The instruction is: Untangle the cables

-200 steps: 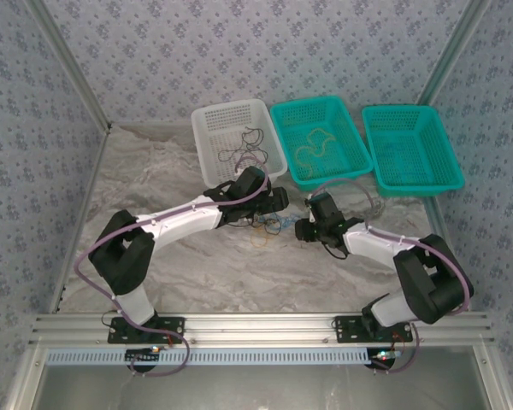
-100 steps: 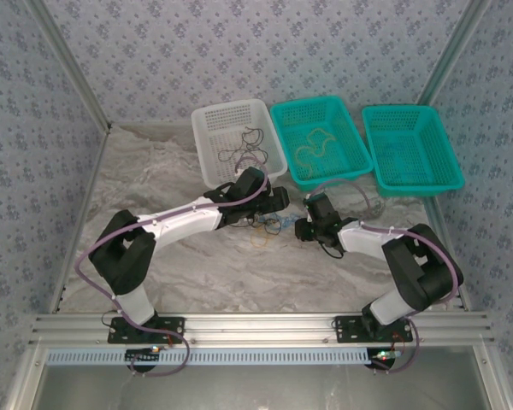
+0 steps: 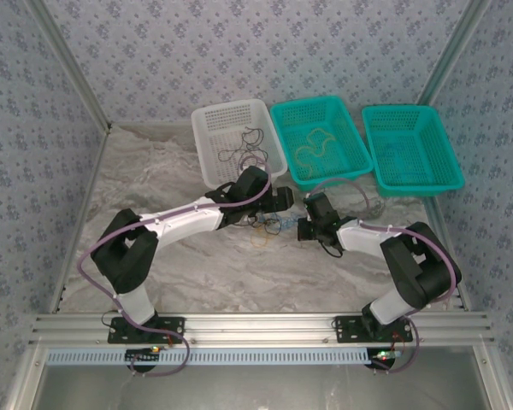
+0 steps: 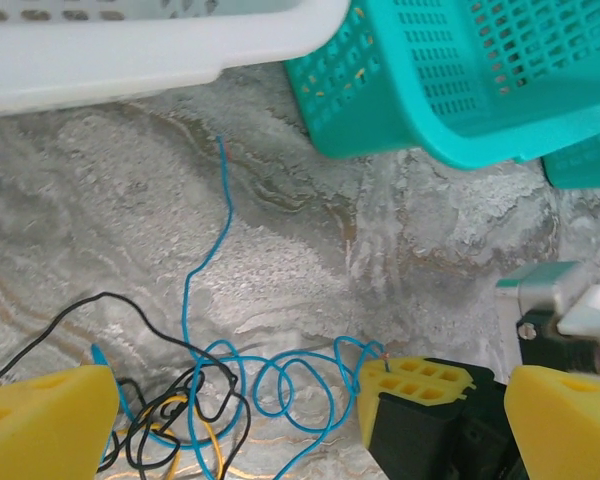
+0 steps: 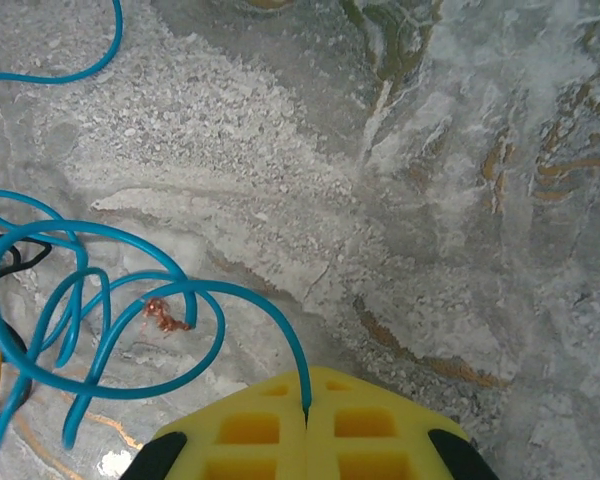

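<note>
The right arm (image 3: 372, 237) has leaned in to the cables (image 3: 269, 226) on the table (image 3: 179, 269), and the right gripper (image 5: 307, 415) has just pinched shut on the blue cable (image 4: 185, 310), seemingly its end, ready for drawing out, while the left gripper (image 4: 300, 425) gapes above.

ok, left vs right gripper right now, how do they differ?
The left gripper is wide open and holds nothing; the right gripper is shut on the end of the blue cable. The left gripper's pads stand on either side of the tangle; the right gripper sits at the tangle's edge with its jaws pressed together. Both have yellow pads and are low over the table.
</note>
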Action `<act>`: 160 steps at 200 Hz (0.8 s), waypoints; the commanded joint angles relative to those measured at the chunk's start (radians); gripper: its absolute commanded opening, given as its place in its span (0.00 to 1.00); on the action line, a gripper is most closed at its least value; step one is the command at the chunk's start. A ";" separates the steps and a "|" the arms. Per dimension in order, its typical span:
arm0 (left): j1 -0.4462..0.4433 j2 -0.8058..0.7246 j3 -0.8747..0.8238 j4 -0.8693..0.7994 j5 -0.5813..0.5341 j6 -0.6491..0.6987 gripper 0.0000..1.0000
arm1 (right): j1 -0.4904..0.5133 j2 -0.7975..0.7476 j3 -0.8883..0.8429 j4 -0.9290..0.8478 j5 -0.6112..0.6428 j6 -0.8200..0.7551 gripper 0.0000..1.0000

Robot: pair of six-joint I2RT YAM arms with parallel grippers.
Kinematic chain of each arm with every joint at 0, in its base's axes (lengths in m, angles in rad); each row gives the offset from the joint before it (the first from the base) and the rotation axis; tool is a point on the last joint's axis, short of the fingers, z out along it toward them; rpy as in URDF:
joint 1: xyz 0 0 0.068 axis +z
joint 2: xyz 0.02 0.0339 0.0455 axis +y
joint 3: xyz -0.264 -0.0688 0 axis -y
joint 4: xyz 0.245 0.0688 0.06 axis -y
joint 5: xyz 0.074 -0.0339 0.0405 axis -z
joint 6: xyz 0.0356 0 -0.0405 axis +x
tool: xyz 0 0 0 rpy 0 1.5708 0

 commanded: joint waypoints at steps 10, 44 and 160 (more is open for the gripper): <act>0.011 -0.004 -0.011 0.043 0.022 0.082 0.99 | 0.007 -0.013 0.036 -0.062 0.030 -0.023 0.00; 0.023 -0.012 -0.020 0.052 0.029 0.155 0.99 | 0.006 -0.063 0.033 -0.080 0.039 -0.022 0.00; 0.027 -0.021 -0.089 0.295 0.102 0.420 0.99 | -0.024 -0.253 0.053 -0.142 0.023 0.034 0.00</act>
